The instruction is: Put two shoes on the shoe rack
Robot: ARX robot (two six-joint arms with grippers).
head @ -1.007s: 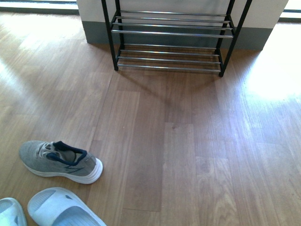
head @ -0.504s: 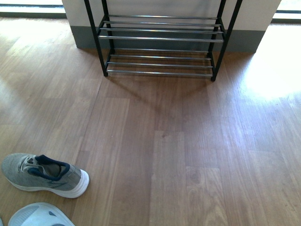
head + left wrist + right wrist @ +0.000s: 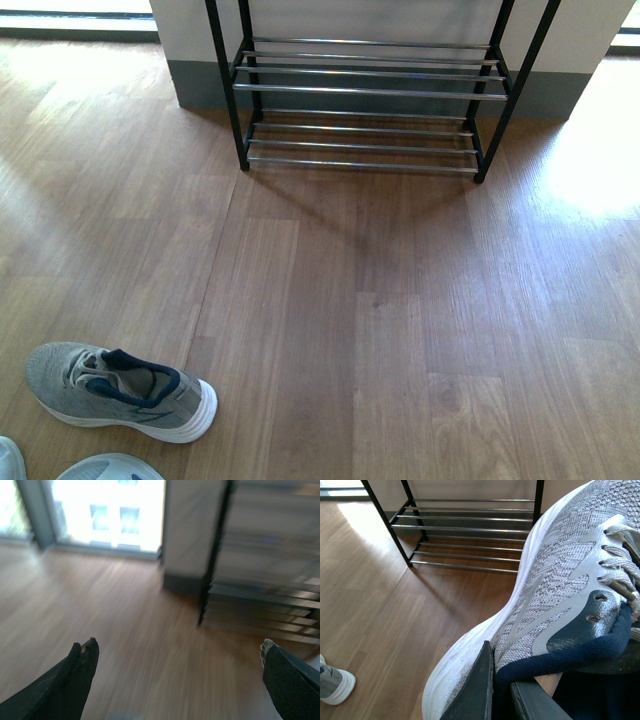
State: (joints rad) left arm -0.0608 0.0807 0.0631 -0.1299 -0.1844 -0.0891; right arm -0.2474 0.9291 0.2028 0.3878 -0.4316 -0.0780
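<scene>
In the right wrist view my right gripper (image 3: 501, 680) is shut on the dark navy collar of a grey knit sneaker (image 3: 560, 595), which is held off the floor and fills that view. The shoe rack (image 3: 470, 530) stands beyond it. The front view shows the rack (image 3: 370, 90) against the far wall, with its two visible tiers of chrome bars bare. A second grey sneaker (image 3: 120, 390) lies on the floor at lower left. The edge of a light blue slide (image 3: 110, 467) shows below it. My left gripper (image 3: 177, 652) is open over bare floor. Neither arm shows in the front view.
Wood plank floor (image 3: 400, 300) stretches between the shoes and the rack. A grey skirting and white wall (image 3: 190, 60) stand behind the rack. Bright windows (image 3: 107, 510) reach the floor on both sides. The left wrist view is blurred.
The front view has swung right, then back left, and the rack now sits lower in it. The floor sneaker keeps its place on the planks.
</scene>
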